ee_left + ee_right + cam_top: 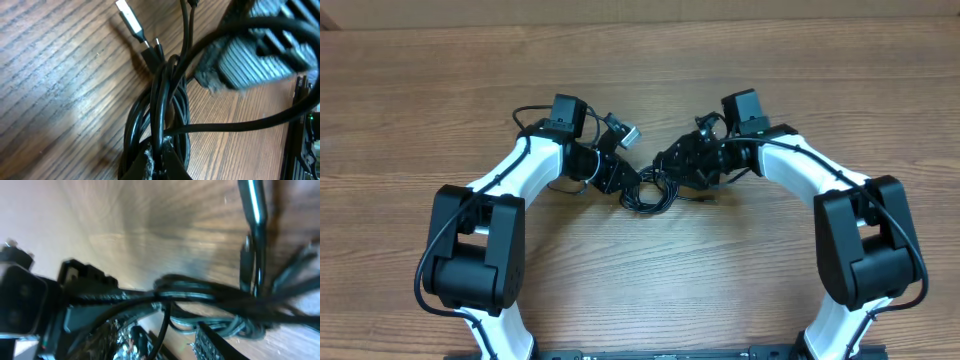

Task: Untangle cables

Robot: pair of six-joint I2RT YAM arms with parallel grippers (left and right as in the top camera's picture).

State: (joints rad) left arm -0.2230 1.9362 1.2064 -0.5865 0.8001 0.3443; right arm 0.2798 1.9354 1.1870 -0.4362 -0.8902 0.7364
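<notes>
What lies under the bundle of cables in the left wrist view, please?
Wooden table shows all around the cables, which the left gripper pinches at the bottom edge. Whatever sits directly beneath the bundle is covered.

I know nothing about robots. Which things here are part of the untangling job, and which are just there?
Part of the job: the black cables, their silver plug, the left fingers pinching the bundle, the right fingers close by.
Just there: the wooden table, the arms' own thicker wires.
</notes>
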